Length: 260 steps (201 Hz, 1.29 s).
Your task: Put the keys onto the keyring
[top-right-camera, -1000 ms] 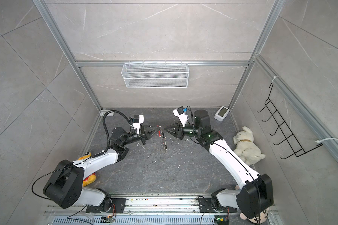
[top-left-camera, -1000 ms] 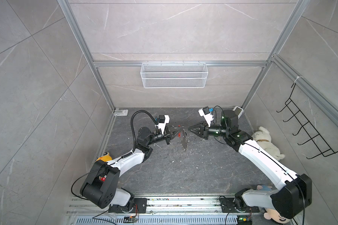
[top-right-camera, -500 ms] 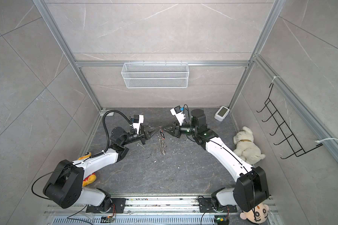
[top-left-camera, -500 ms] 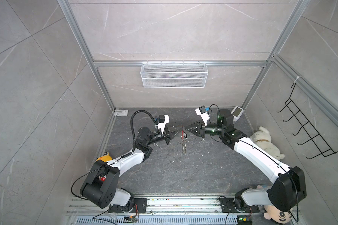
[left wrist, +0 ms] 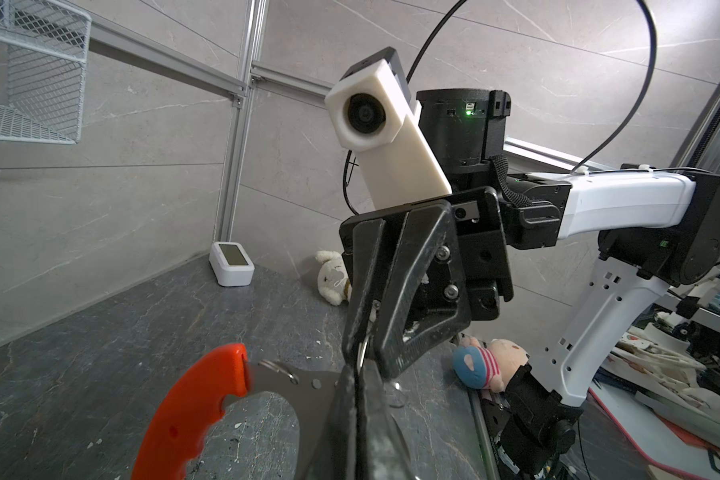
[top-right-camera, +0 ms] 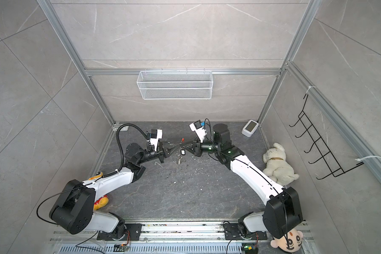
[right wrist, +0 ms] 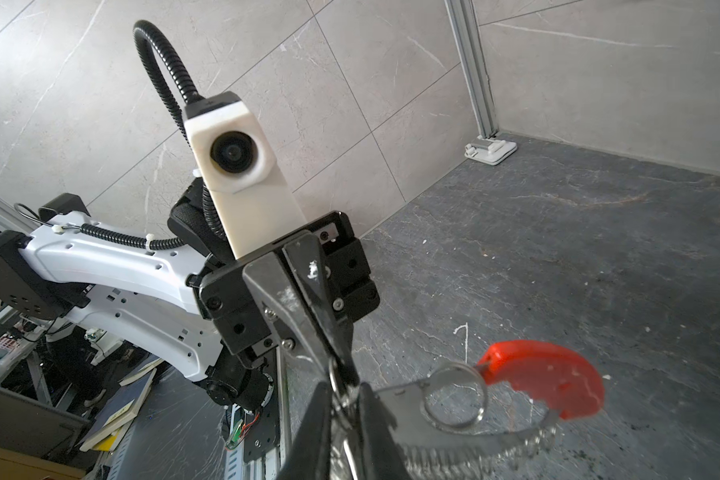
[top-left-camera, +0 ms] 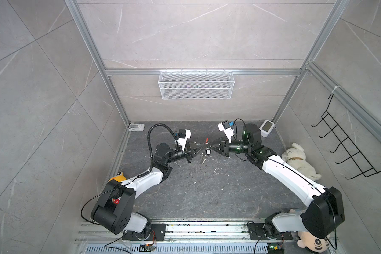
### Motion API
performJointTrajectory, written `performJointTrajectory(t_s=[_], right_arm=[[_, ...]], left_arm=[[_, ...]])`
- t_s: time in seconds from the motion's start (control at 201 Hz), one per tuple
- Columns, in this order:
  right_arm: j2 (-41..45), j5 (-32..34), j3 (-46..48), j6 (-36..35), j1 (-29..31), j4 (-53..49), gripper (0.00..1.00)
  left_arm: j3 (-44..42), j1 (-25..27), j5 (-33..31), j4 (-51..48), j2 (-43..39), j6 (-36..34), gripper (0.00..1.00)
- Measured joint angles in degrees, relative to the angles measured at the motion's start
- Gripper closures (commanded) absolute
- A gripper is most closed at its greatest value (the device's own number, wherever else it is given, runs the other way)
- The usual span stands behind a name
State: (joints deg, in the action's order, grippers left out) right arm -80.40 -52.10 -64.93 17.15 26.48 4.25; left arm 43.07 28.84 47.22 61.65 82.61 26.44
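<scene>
We log the left gripper [top-left-camera: 203,146] clamped tight on the keyring [top-left-camera: 206,140]: red bar at 12 o'clock of the tips, silver pieces dangling at 6. The keys [top-left-camera: 208,151] hang just beneath. At 3 o'clock, the right gripper [top-left-camera: 209,145] has narrow jaws closing on the ring's thin metal

L grip [right wrist: 338,368] clamps keyring [right wrist: 545,380] | R grip [right wrist: 344,395] tips at same spot

I see the keyring [top-left-camera: 206,140], red bar uppermost and silver pieces dangling, pinched by left gripper [top-left-camera: 204,147], with right gripper [top-left-camera: 211,147] closing on it; the black, white-faced keys [top-left-camera: 208,151] hang just beneath their tips.
</scene>
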Motion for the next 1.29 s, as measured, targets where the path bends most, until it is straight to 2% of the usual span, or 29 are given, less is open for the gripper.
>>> performJointTrajectory(t_s=[0.169, 0.463, 0.518, 0.563, 0.627, 0.722, 0.812, 0.916, 1.056, 1.295], right_arm=[[-0.3, 0.5, 0.0, -0.3, 0.0, 0.4, 1.00], [-0.4, 1.3, -1.1, -1.7, 0.0, -1.0, 1.00], [-0.4, 1.9, -2.2, -3.0, 0.0, -3.1, 1.00], [-0.6, 2.7, -3.7, -4.6, 0.1, -6.0, 1.00], [-1.0, 4.8, -6.7, -8.2, 0.5, -12.0, 1.00], [-2.4, 9.1, -11.9, -14.6, 1.1, -21.5, 1.00], [-3.0, 13.6, -14.5, -19.8, 1.7, -27.8, 1.00], [-3.5, 18.1, -15.2, -24.3, 2.8, -32.5, 1.00], [-4.4, 20.9, -15.3, -28.0, 3.9, -35.8, 1.00], [-4.3, 20.8, -15.3, -30.4, 4.7, -36.6, 1.00]], left_arm=[[0.1, -0.2, 0.1, 0.2, 0.2, 0.9, 1.00], [0.7, -0.2, -0.1, -0.3, 0.2, 1.3, 1.00], [1.4, -0.3, -0.1, -1.6, 0.2, 0.3, 0.81], [1.9, -0.3, 0.0, -3.5, 0.1, -1.4, 0.71], [2.8, -0.6, 0.1, -9.0, -0.9, -6.4, 0.65], [6.0, -0.9, -0.2, -25.6, -4.0, -19.8, 0.65], [12.4, -1.0, -0.7, -41.6, -5.1, -32.4, 0.68], [19.5, -1.3, -1.1, -55.3, -4.4, -43.0, 0.71], [23.2, -1.6, -0.9, -64.1, -1.9, -50.4, 0.78], [24.8, -1.6, 1.4, -72.0, 2.6, -55.3, 0.74]])
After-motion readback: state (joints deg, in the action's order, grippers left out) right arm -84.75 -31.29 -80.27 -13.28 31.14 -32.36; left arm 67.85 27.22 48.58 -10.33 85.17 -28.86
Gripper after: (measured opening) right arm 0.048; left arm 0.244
